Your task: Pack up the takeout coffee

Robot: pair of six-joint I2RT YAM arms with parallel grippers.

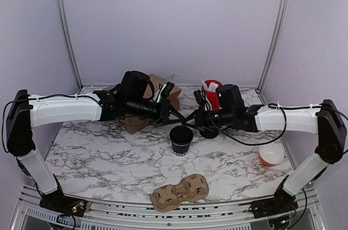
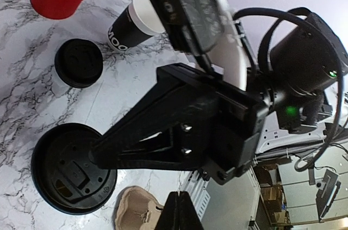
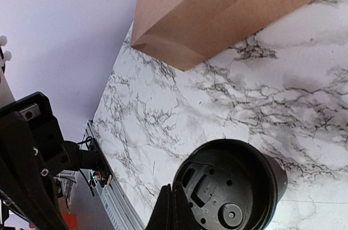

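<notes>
The takeout coffee [image 1: 181,139] stands mid-table, a black paper cup with white lettering and a black lid pressed on; the lid also shows in the wrist views [image 2: 70,170] [image 3: 234,189]. My right gripper [image 1: 188,123] [image 3: 171,211] is shut, and its tips hang just above the lid without holding anything. My left gripper [image 1: 175,116] [image 2: 180,211] hangs just above and left of the cup, shut and empty. In the left wrist view the right gripper's fingers [image 2: 163,132] cross the picture down to the lid.
A loose black lid [image 2: 79,62] [image 1: 209,132] lies beside a second black cup with a white rim [image 2: 133,23]. A red tub [image 1: 212,97] and a brown paper bag [image 3: 217,7] [image 1: 142,122] stand behind. A cardboard cup carrier [image 1: 180,192] sits near the front edge, an orange bowl [image 1: 270,154] at the right.
</notes>
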